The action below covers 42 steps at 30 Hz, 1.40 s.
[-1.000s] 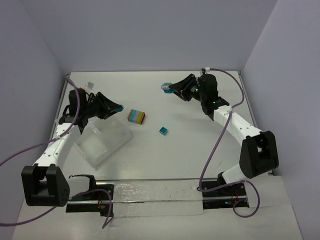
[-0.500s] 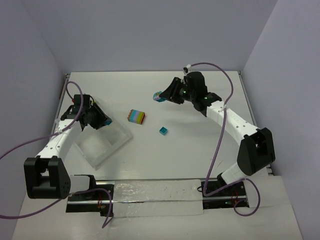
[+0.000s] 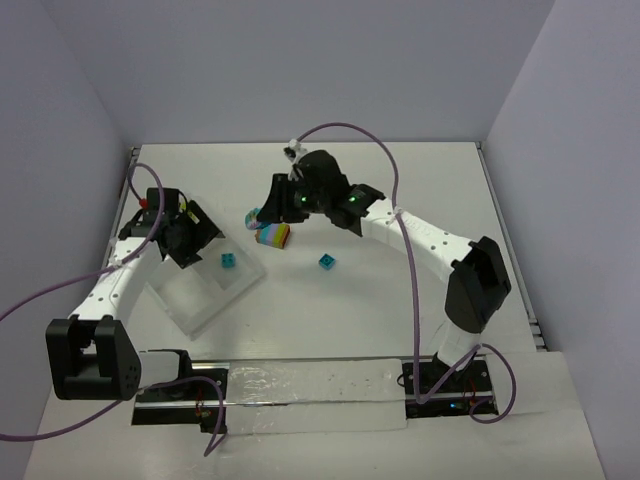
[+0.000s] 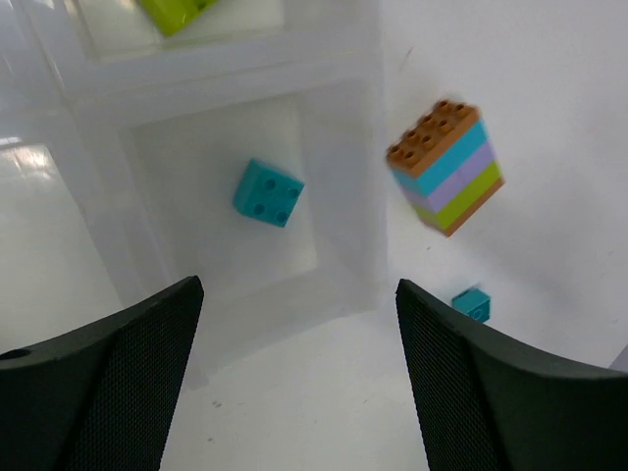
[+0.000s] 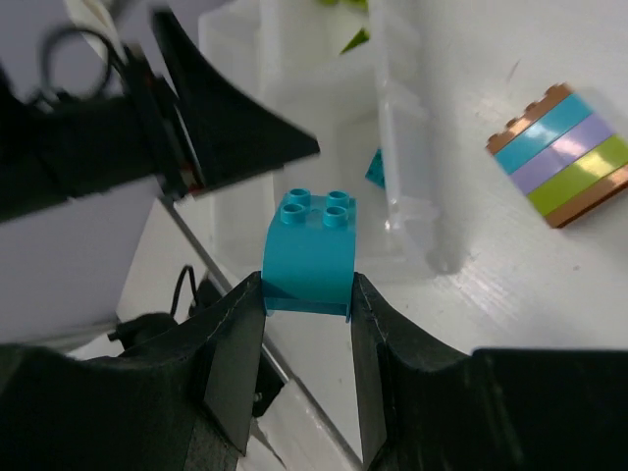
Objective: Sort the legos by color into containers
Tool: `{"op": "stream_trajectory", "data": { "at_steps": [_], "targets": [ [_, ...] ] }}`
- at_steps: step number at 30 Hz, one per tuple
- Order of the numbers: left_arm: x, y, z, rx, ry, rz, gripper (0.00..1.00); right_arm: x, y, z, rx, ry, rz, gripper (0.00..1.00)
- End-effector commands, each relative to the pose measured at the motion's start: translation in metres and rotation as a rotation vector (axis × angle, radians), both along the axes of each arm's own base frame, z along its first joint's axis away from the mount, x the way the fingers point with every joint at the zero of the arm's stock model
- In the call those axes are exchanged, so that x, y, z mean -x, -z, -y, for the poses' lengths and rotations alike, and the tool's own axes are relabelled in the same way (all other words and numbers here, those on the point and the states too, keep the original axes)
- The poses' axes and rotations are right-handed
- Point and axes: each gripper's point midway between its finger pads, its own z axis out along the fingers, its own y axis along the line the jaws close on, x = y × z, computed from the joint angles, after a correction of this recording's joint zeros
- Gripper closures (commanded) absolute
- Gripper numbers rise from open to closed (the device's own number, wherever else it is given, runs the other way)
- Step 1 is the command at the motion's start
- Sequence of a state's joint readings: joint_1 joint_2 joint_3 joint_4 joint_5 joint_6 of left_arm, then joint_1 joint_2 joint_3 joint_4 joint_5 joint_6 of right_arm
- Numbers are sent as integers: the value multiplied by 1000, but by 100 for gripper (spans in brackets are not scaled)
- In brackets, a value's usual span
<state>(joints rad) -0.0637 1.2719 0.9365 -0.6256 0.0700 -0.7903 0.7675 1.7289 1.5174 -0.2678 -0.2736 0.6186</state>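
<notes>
My left gripper (image 3: 197, 240) hangs open and empty over the clear tray (image 3: 195, 296). Below its jaws a teal lego (image 4: 268, 192) lies loose in one container, and a lime green lego (image 4: 177, 12) lies in the container beyond. My right gripper (image 3: 262, 212) is shut on a teal lego (image 5: 311, 250), held studs outward just beside the tray's (image 5: 392, 108) edge. A stack of orange, teal, purple and green legos (image 3: 273, 234) sits on the table right of the tray. One small teal lego (image 3: 326, 262) lies further right.
The tray sits turned at an angle on the left of the white table. Both grippers are close together at its far corner, and the left gripper's fingers (image 5: 231, 132) show in the right wrist view. Grey walls close off the back and sides.
My left gripper has opened and dropped its teal lego into the tray. My right arm has swung left across the table with its teal lego, from the back right to the tray.
</notes>
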Motion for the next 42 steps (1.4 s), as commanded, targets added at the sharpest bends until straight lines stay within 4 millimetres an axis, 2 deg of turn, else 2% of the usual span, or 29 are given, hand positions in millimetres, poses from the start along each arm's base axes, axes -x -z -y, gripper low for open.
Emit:
{"op": "stream_trajectory", "data": {
  "at_steps": [1, 3, 5, 7, 9, 11, 14, 17, 18, 20, 21, 22, 23, 26, 27, 28, 29, 31, 34, 37, 38, 40, 41, 42],
  "targets": [
    [-12, -62, -36, -163, -69, 87, 13, 9, -1, -20, 40, -62, 56, 100],
    [-15, -78, -59, -247, -129, 76, 9, 17, 6, -28, 69, -100, 62, 100],
    [-18, -97, -73, -288, -178, 90, 2, 21, 14, -38, 96, -135, 68, 99],
    [-21, -113, -79, -306, -199, 114, 1, 27, 23, -48, 124, -163, 67, 99],
    [-23, -123, -83, -314, -208, 132, 1, 33, 23, -64, 132, -208, 92, 98],
    [-21, -128, -93, -322, -239, 134, 1, 30, 39, -76, 172, -231, 97, 96],
    [-21, -134, -94, -315, -238, 153, 1, 24, 44, -92, 189, -246, 105, 93],
    [-24, -141, -88, -292, -207, 196, 1, 22, 43, -104, 176, -259, 112, 85],
    [-25, -144, -86, -284, -200, 210, 1, 22, 43, -109, 171, -269, 109, 77],
    [-26, -148, -84, -275, -193, 230, 1, 25, 51, -116, 177, -286, 99, 53],
    [-26, -149, -84, -273, -192, 233, 1, 24, 50, -119, 179, -286, 103, 51],
    [-26, -150, -83, -272, -189, 238, 1, 22, 50, -120, 184, -283, 103, 43],
    [-27, -152, -81, -267, -178, 247, 1, 19, 47, -122, 188, -279, 105, 30],
    [-27, -150, -79, -256, -166, 253, 1, 14, 38, -119, 199, -255, 131, 25],
    [-26, -149, -79, -253, -169, 254, 1, 8, 28, -113, 205, -226, 162, 25],
    [-26, -150, -78, -253, -168, 257, 1, 5, 31, -106, 223, -209, 162, 24],
    [-27, -150, -78, -251, -166, 268, 1, 3, 16, -99, 212, -187, 184, 24],
    [-26, -151, -76, -234, -173, 287, 1, -8, 8, -74, 218, -121, 190, 25],
    [-26, -152, -73, -217, -172, 325, 1, -19, 9, -37, 232, -31, 182, 26],
    [-26, -153, -73, -210, -192, 363, 1, -28, 34, 24, 288, 91, 131, 26],
    [-24, -153, -73, -202, -200, 371, 1, -29, 51, 53, 320, 141, 97, 26],
    [-25, -153, -71, -192, -199, 380, 1, -26, 75, 84, 368, 180, 55, 24],
    [-26, -151, -70, -185, -199, 378, 1, -23, 96, 110, 428, 224, 30, 19],
    [-27, -149, -69, -177, -196, 372, 1, -16, 114, 123, 472, 225, 3, 15]
  ]
}}
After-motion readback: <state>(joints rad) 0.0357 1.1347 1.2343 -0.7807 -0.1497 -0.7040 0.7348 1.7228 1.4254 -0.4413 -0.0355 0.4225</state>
